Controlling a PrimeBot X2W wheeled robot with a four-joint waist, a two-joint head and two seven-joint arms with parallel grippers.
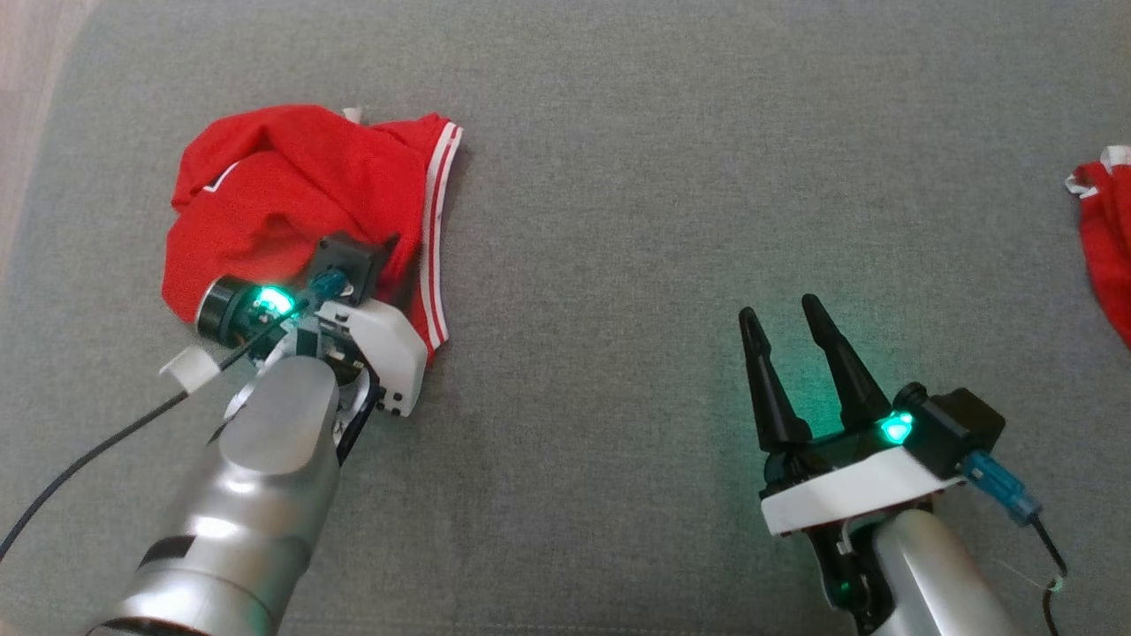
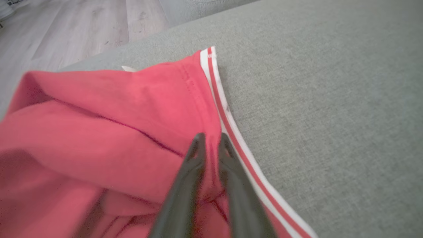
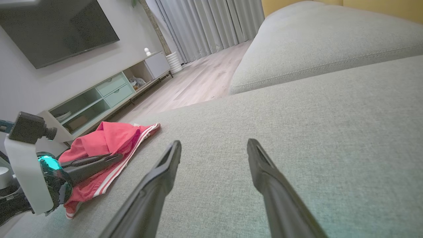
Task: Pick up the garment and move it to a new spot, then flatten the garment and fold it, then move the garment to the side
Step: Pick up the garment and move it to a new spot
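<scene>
The garment [image 1: 292, 185] is a red piece with a red-and-white striped band, lying crumpled at the left of the grey sofa seat [image 1: 618, 221]. My left gripper [image 2: 211, 138] points down into the garment [image 2: 115, 132] just inside the striped band. Its fingers stand nearly together with a fold of red cloth pinched between them. In the head view the wrist covers only part of those fingers. From the right wrist view I see the garment [image 3: 109, 138] with the left gripper [image 3: 112, 158] lying on it. My right gripper [image 1: 782, 314] hovers open over bare seat at the lower right, its fingers [image 3: 172, 158] wide apart.
Another red cloth with white trim [image 1: 1104, 238] lies at the seat's right edge. Wooden floor [image 1: 26, 88] begins past the seat's left edge. A raised sofa cushion [image 3: 314, 39] lies beyond the seat, and a low TV cabinet [image 3: 109, 96] stands across the floor.
</scene>
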